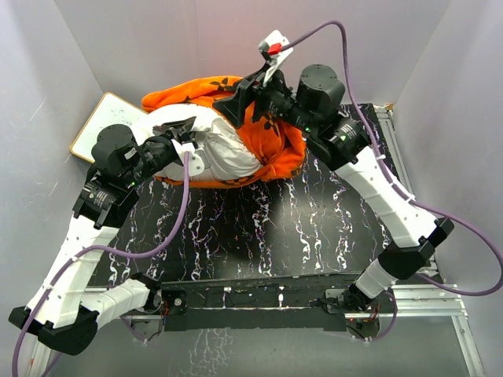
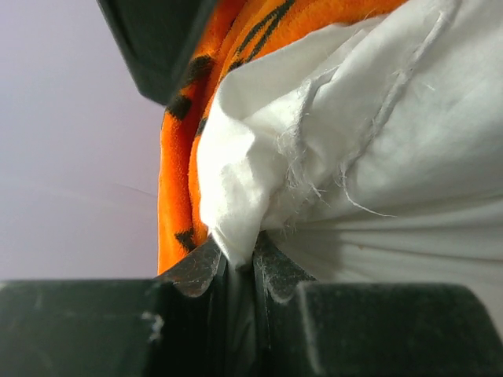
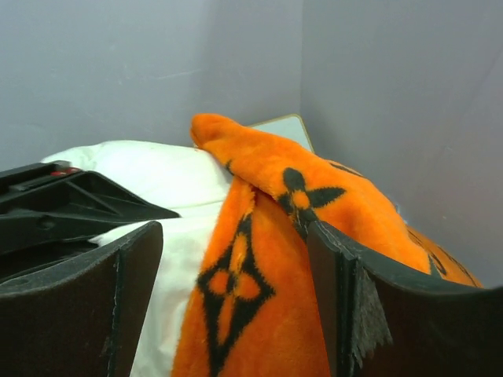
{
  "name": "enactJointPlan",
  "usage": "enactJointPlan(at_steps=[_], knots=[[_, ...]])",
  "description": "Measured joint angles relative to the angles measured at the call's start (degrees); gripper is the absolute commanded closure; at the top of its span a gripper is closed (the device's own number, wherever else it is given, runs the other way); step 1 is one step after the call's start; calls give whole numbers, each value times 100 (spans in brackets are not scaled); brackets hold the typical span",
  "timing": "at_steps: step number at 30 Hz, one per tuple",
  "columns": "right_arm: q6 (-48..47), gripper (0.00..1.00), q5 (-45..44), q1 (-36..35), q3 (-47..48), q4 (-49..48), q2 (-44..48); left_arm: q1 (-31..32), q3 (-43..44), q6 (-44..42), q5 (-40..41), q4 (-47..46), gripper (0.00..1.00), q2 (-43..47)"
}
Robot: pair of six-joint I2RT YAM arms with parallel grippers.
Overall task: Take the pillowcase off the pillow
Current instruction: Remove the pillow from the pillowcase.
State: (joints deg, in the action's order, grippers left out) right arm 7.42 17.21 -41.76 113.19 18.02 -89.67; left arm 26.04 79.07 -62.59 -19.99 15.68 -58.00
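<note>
The left gripper (image 2: 240, 263) is pinched tight on a corner of the pillow (image 2: 409, 141); its wrist camera shows a tuft of frayed white cloth squeezed between the closed jaws. This anchors the bare end of the cushion on the left arm's side. The right gripper (image 3: 234, 236) stands wide open and grips nothing. Its two fingers straddle a raised fold of the pillowcase (image 3: 259, 298), and white cushion shows in the gap beside one finger. From above, the pillow lies with its long axis roughly across the far part of the table (image 1: 259, 228). Its uncovered white end points toward the left arm, and the orange plush is bunched over the end toward the right arm and the back wall. The cover therefore lies directly beneath and ahead of the right gripper, on the far side of the cushion from the left gripper's hold, and the right arm is clearly the nearer one to it. Judging from this layout, the coming move depends on the right jaws closing on that fold. They would then draw it along the pillow's length, away from the anchored corner. A white board (image 1: 98, 122) leans at the far left, clear of both arms.
</note>
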Motion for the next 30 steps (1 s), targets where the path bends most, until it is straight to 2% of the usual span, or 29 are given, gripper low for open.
enactJointPlan(at_steps=[7, 18, 22, 30], knots=[[-887, 25, -1296, -603, 249, 754, -498, 0, 2, -28, -37, -20, 100, -26], [-1849, 27, -2769, -826, -37, 737, -267, 11, 136, -87, -92, -17, 100, -179], [-1886, 30, -2791, -721, -107, 667, -223, 11, 140, -177, -125, -17, 100, -181], [-1515, 38, -2173, 22, -387, 533, 39, 74, 101, -568, -343, -37, 100, -164]])
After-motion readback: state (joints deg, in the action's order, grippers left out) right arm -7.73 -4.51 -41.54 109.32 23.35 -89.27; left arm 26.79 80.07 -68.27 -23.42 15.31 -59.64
